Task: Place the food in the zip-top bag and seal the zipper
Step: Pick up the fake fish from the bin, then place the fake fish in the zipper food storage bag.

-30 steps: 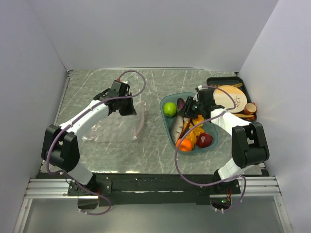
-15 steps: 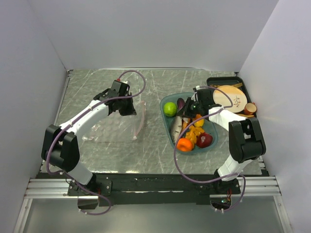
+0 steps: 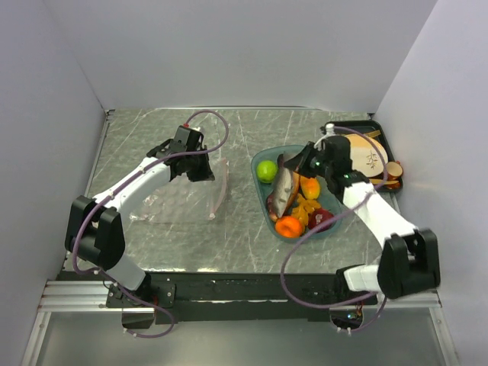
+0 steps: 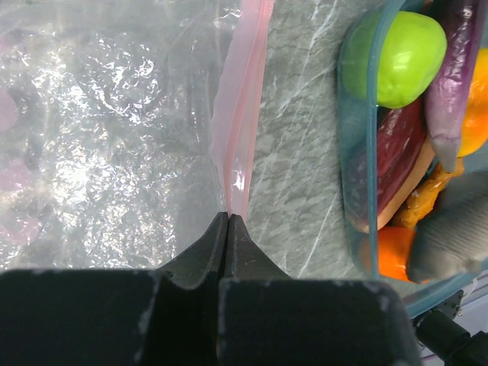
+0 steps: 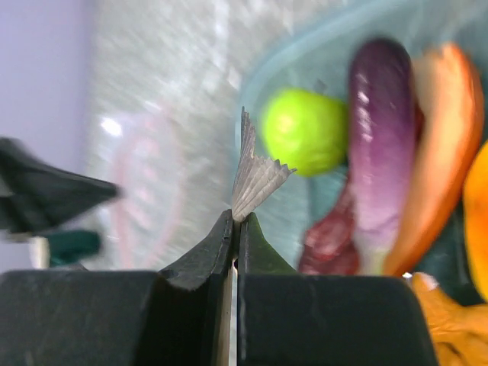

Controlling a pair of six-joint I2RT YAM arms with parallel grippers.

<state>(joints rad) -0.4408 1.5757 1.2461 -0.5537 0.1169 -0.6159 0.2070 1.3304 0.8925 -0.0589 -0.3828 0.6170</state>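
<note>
The clear zip-top bag (image 3: 179,194) lies left of centre, and my left gripper (image 4: 229,217) is shut on its pale pink zipper (image 4: 240,114), holding that mouth edge up. The food sits in a teal tray (image 3: 263,200): a green lime (image 3: 266,171), an orange (image 3: 289,226), a dark red apple (image 3: 323,219) and a purple eggplant (image 5: 381,130). My right gripper (image 5: 236,217) is shut on the grey ridged tail (image 5: 255,179) of the fish slice (image 3: 287,191), which hangs tilted over the tray's left half.
A black tray (image 3: 381,133) with a beige plate (image 3: 366,152) and cups stands at the back right, just behind the right arm. White walls close in the table on the left, back and right.
The right gripper has shut on the fish's tail and raised it off the tray, and the right arm's elbow has swung outward. The left gripper and the bag have stayed still.
</note>
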